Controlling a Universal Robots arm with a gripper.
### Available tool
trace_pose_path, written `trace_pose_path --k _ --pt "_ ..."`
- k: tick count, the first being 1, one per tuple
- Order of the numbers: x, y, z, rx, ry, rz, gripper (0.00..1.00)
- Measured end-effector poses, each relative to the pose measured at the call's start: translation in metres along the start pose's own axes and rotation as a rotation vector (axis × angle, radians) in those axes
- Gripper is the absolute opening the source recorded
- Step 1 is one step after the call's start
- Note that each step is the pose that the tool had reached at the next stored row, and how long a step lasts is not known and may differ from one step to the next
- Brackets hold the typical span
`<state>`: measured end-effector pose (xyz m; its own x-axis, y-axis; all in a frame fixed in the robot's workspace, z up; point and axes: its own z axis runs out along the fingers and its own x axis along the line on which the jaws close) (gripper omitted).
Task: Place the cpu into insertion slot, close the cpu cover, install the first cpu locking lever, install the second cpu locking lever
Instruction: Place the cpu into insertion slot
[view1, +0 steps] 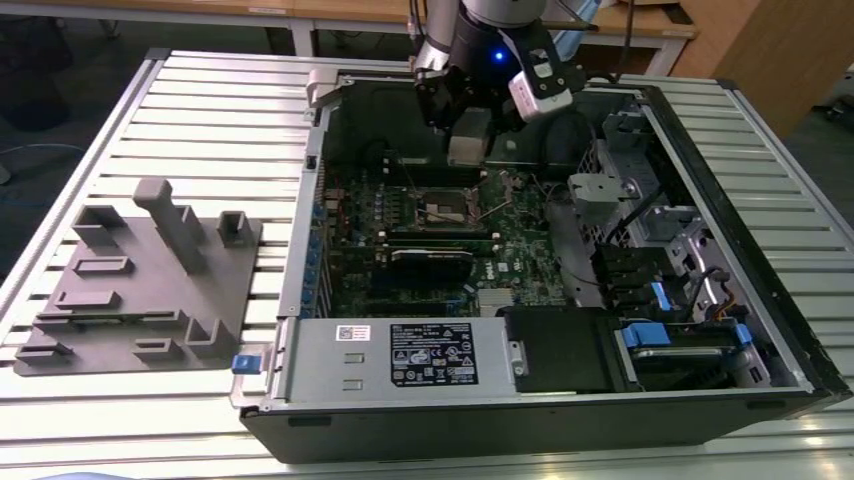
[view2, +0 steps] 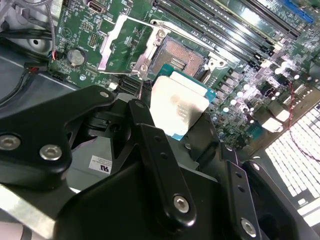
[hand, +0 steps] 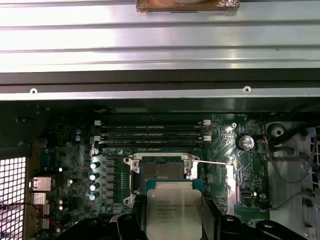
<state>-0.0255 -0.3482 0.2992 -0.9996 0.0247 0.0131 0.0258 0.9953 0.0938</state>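
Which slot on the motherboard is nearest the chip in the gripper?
The square insertion slot, silver-edged, right beside the held cpu; the long black memory slots lie farther off, past it.

Open room lies above the insertion slot (hand: 161, 170); memory slots (hand: 152, 134) and a row of capacitors (hand: 94, 176) flank it closely.
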Motion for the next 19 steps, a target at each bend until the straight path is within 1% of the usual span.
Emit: trace_pose_path --k 4,7,10,14,19 --pt "0.0 -0.0005 0.0052 0.0001 0.0001 0.0 0.54" --pt "-0.0001 -0.001 0.0107 -0.0001 -0.0008 0.0 0.54" --pt "-0.0002 -0.0013 0.0137 0.0 -0.003 0.0 0.54" --pt "-0.0002 -0.0017 0.018 -0.0002 -0.0093 -0.001 0.54" --pt "-0.0003 -0.002 0.0214 -0.0002 -0.0122 -0.001 0.54"
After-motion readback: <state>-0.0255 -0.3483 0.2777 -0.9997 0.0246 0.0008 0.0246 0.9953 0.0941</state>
